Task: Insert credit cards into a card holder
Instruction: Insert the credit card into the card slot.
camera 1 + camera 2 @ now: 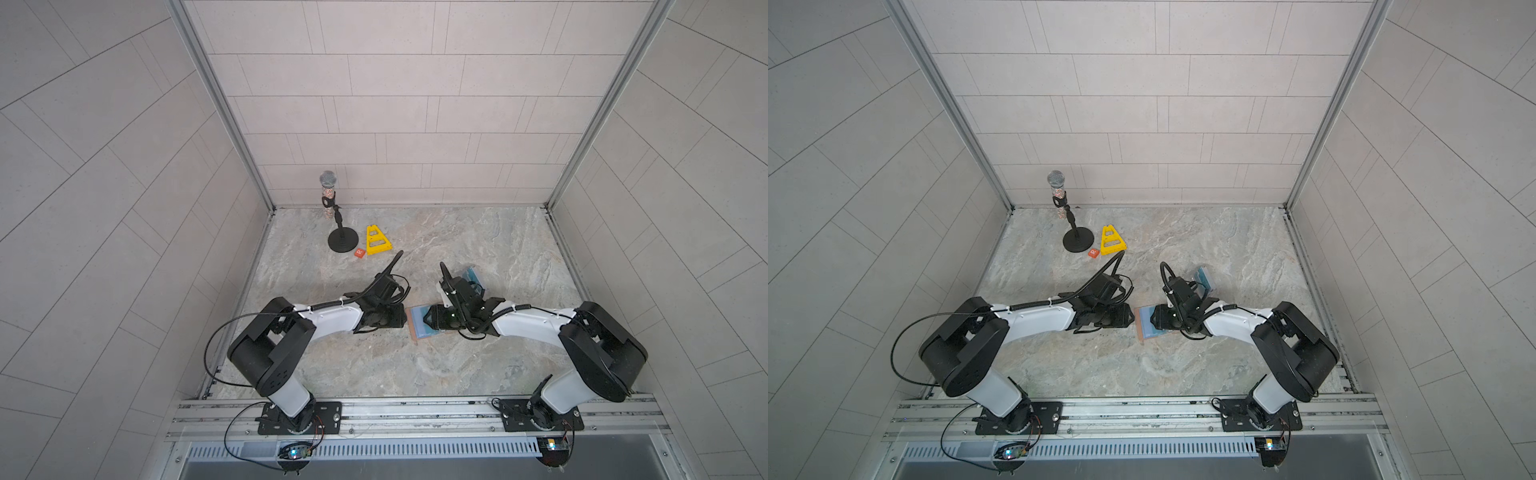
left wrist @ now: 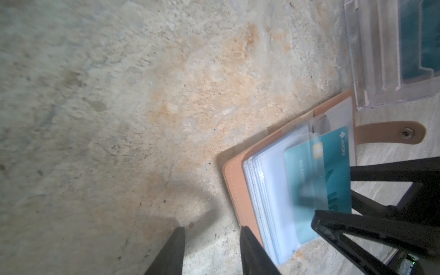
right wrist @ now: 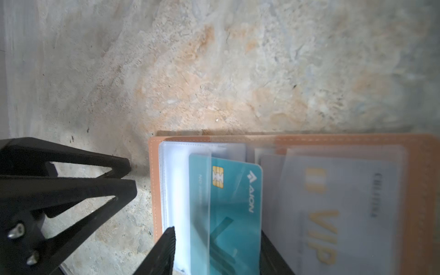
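Step in hand: seating a teal credit card (image 3: 235,214) in a clear sleeve of the open card holder (image 3: 154,190). I judge it about half done.
Card holder: the tan booklet lies flat and open on the tabletop (image 2: 119,119) between the two arms, seen in both top views (image 1: 411,326) (image 1: 1140,328). Its strap tab (image 2: 392,133) points away from the pages.
Teal card: only a strip along one long edge sits under the sleeve. The chip and logo are uncovered and the card is slightly askew.
Right pincer (image 3: 216,231): the jaws are spread, one finger on each side of the teal card. There is a visible gap on the outer side, so it is pinching nothing.
Left pincer (image 2: 213,228): the jaws stand apart with only bare tabletop between them. One finger is at the holder's outer cover edge; I cannot tell whether it touches.
Next move: probably a flat push on the card's exposed edge, toward the holder's outer edge. The left pincer would need to brace that edge so the booklet does not slide.
Risk: the skew may jam a corner in the sleeve mouth.
Already seated: a pale VIP card (image 3: 345,202) lies in the facing page's sleeve.
Remaining cards: more teal cards (image 2: 416,47) stand in the clear plastic stand (image 2: 371,59) just beyond the holder.
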You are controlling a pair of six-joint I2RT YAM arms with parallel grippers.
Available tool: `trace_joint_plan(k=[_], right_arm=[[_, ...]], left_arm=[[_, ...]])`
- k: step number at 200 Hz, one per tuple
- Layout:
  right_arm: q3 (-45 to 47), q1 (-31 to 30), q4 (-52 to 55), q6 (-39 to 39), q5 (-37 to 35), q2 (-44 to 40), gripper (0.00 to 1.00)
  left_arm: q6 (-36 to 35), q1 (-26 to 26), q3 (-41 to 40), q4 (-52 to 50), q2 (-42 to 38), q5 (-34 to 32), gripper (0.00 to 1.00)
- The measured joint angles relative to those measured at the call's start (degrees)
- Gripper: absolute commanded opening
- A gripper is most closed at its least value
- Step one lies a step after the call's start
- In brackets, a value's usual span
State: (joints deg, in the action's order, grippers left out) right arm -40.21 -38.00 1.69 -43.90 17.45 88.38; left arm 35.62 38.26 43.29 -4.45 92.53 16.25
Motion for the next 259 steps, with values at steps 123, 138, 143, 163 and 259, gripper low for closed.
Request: trace_joint_plan(k=[123, 138, 143, 163, 259], right_arm=[[0.3, -0.5, -1.1, -1.0, -1.1, 0.1, 0.51], [0.3, -0.5, -1.1, -1.1, -1.2, 0.1, 0.51], [0.3, -0.5, -1.1, -1.1, -1.2, 0.1, 0.51], [0.4, -0.5, -1.2, -1.2, -1.2, 0.1, 0.51], [0.3, -0.6, -0.4, -0.9, -1.9, -0.3, 0.56]], left_arm=[[4.5, 0.0, -3.8, 13.7, -1.7, 11.6, 0.04], [5.4, 0.0, -3.9, 15.7, -0.9, 12.5, 0.00], [5.7, 0.0, -3.9, 16.2, -0.5, 12.7, 0.00], [6.7, 0.0, -4.0, 17.2, 1.2, 13.0, 0.00], [7.8, 0.2, -4.5, 18.9, 5.6, 11.4, 0.00]])
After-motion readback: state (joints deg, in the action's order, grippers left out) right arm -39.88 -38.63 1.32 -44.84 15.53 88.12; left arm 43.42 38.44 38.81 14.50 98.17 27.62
